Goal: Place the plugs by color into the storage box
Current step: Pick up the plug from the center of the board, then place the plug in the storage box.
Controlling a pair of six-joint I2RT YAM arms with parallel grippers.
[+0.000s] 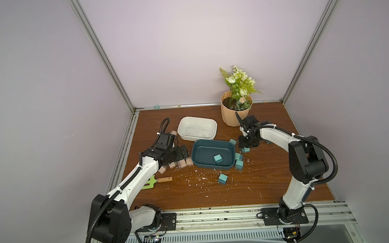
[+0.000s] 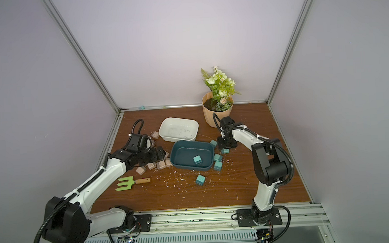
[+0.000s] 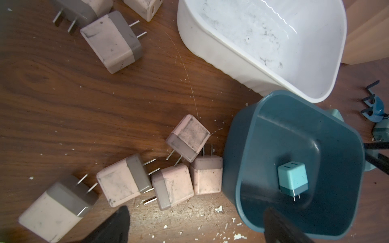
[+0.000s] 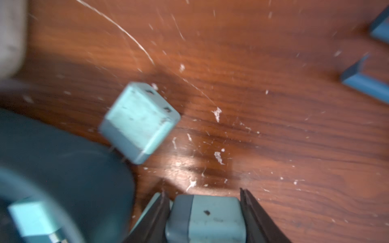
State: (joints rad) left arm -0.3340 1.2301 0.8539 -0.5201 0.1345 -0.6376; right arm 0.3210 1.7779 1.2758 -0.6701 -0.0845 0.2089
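A dark teal tub (image 1: 203, 141) stands mid-table with one teal plug (image 1: 218, 158) inside. Behind it is an empty white tub (image 1: 197, 126). To the tub's right my right gripper (image 4: 203, 192) reaches down to the table, its jaws pressed on both sides of a teal plug (image 4: 210, 216). Another teal plug (image 4: 139, 122) lies just beyond it, and several more (image 1: 239, 164) sit along the tub's right side. Left of the tub my left gripper (image 3: 195, 212) hangs open over bare wood, beside several tan plugs (image 3: 172, 185).
A beige flower pot (image 1: 236, 114) stands just behind the right arm. A green garden fork (image 1: 156, 181) lies near the left arm, and a blue fork (image 3: 374, 105) to the right of the tubs. One teal plug (image 1: 222, 178) sits alone in front. White crumbs litter the wood.
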